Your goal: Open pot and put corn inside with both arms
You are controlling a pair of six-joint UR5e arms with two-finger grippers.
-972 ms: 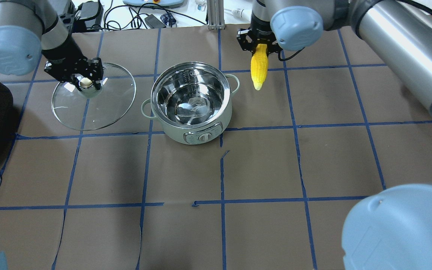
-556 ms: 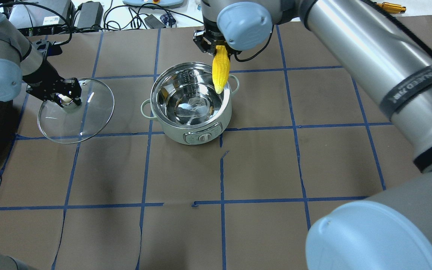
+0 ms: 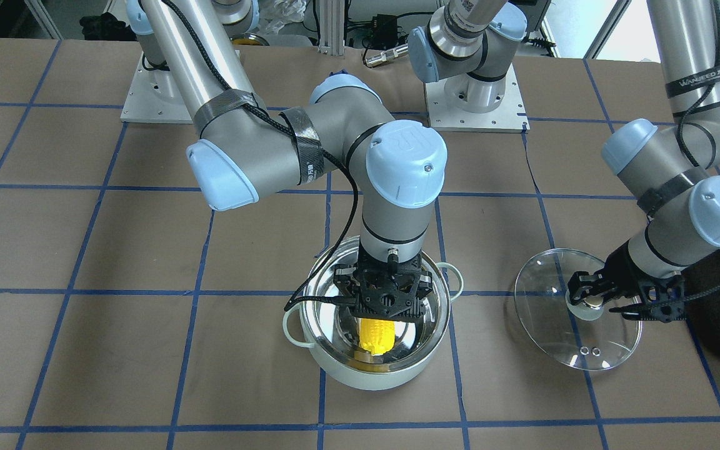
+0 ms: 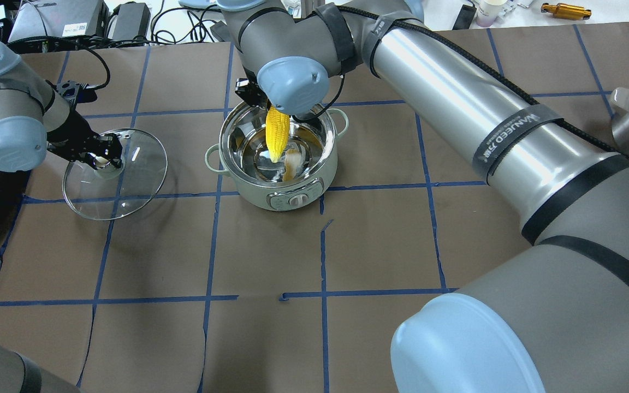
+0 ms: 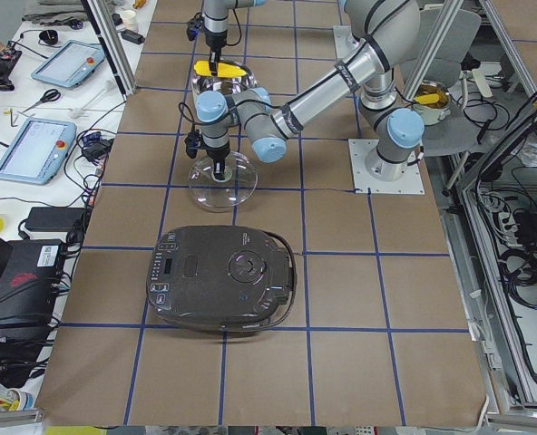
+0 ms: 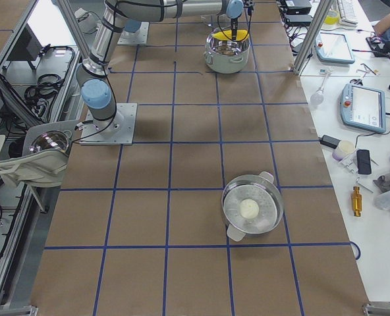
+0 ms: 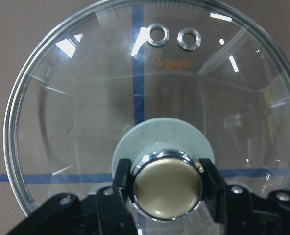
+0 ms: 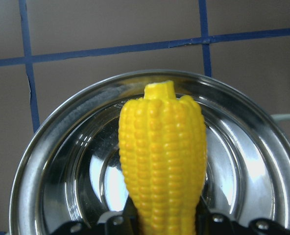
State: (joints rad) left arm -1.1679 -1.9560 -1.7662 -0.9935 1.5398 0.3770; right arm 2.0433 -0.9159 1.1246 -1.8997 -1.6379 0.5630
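Note:
The mint-green pot [image 4: 292, 199] stands open in the middle of the table, its steel inside bare. My right gripper [image 3: 387, 306] is shut on the middle of the yellow corn [image 4: 277, 134] and holds it level just above the pot's rim [image 3: 366, 378]. The right wrist view shows the corn [image 8: 162, 161] over the pot bottom [image 8: 76, 196]. My left gripper [image 4: 101, 159] is shut on the knob [image 7: 167, 188] of the glass lid [image 4: 134, 174]. It holds the lid low over the table to the pot's left. I cannot tell whether the lid touches the table.
A large black appliance [image 5: 223, 276] lies at the table's left end, close beyond the lid. A second steel pot [image 6: 251, 209] with a white ball in it stands far to the right. Cables and devices lie along the far edge.
My right arm carried the corn left from beside the pot to above it and lowered it a little. My left gripper moved the lid further left, away from the pot.

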